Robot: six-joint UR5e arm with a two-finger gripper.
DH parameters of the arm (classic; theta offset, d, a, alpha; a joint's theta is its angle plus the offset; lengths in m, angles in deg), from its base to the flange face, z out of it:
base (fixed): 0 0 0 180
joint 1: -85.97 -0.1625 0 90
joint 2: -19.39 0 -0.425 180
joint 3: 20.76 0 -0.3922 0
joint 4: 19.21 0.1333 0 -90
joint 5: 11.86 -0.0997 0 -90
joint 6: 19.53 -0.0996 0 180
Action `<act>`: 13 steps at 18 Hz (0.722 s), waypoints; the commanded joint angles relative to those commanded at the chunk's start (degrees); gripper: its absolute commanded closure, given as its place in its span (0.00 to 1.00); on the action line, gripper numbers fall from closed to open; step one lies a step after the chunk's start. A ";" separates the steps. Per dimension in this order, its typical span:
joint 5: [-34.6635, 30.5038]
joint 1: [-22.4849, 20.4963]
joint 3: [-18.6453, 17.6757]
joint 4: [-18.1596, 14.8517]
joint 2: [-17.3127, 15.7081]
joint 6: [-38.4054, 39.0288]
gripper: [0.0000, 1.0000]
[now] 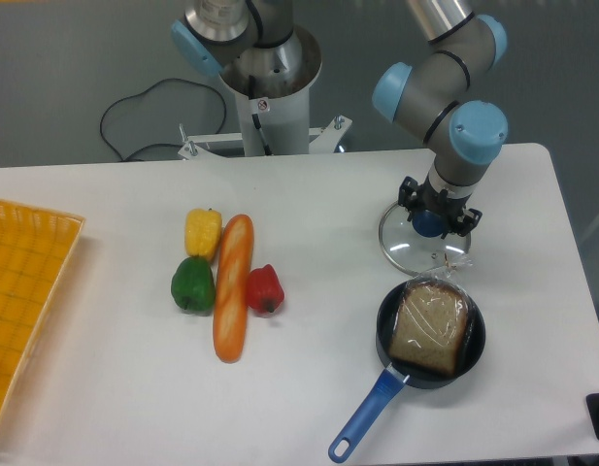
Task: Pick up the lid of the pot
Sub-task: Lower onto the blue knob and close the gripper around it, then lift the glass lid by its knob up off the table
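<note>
My gripper (442, 206) covers the far part of the pot lid (400, 247), and I can't tell whether my fingertips touch its blue knob (429, 224). The bagged loaf (428, 330) hides much of the inside of the pan (478, 340) from me. The left edge cuts off the orange basket (32, 291); the right edge crops a dark object (598, 413).

Bent arm (419, 109), jaws downward.
</note>
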 joint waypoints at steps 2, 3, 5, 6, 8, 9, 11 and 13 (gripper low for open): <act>0.00 -0.09 0.17 0.00 0.00 0.35 0.45; 0.00 0.00 0.26 0.00 -0.09 0.70 0.46; 0.00 0.09 0.53 -0.09 -0.17 0.88 0.48; 0.00 0.09 0.79 -0.09 -0.18 0.79 0.49; -0.09 0.17 2.01 -0.70 -0.70 0.70 0.51; -0.26 0.26 2.54 -0.96 -0.88 0.70 0.51; -0.35 0.18 3.42 -2.98 -1.40 0.18 0.52; -0.61 0.26 5.35 -6.31 -1.84 0.18 0.52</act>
